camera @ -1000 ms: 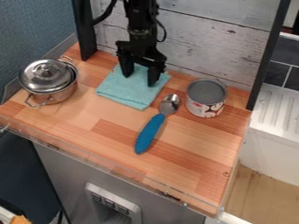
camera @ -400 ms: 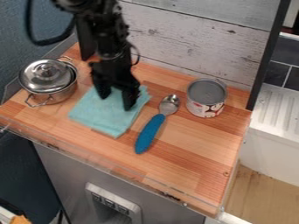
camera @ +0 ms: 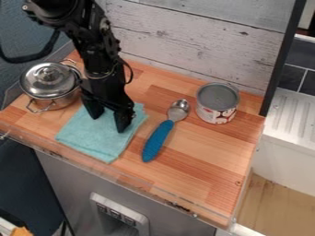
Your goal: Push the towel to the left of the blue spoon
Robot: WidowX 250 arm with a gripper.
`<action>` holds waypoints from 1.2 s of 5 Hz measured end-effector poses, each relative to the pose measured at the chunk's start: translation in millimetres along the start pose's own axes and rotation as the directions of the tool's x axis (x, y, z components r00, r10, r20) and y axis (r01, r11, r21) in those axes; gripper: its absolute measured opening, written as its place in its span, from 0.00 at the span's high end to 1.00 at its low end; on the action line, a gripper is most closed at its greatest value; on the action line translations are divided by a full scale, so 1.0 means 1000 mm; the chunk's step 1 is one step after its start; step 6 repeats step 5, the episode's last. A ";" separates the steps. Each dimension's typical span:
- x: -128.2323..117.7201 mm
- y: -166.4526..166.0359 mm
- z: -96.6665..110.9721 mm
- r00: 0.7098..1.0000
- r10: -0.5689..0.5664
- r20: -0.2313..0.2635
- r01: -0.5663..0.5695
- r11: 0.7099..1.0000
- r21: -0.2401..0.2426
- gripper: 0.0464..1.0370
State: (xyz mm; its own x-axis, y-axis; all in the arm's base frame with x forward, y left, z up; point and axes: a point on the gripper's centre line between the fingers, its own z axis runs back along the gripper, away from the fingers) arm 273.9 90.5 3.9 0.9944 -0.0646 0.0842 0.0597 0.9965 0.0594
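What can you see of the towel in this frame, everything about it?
The towel is light teal, looks like soft cloth, and is folded into a rough square, with layers showing along its front edge. It lies flat and slanted on the wooden counter, one corner pointing toward the front edge. It is left of the blue spoon in the view, with a strip of bare wood between them. The gripper comes down over its back part, fingers apart, tips seemingly resting on the cloth.

Is a bench (camera: 206, 159) of wood in light and reddish strips. Carries a blue-handled spoon (camera: 158, 140), a teal towel (camera: 89, 138) near the spoon's left, a lidded metal pot (camera: 58, 100) well left of the spoon, and a can (camera: 215, 112) just right of the spoon's bowl.
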 end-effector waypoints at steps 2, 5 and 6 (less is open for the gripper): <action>0.007 -0.001 0.009 1.000 -0.017 0.004 0.017 0.997 -0.070 0.04; 0.002 0.002 0.054 0.998 -0.033 0.060 0.036 0.998 -0.045 0.04; 0.002 0.002 0.054 0.998 -0.033 0.060 0.036 0.998 -0.045 0.04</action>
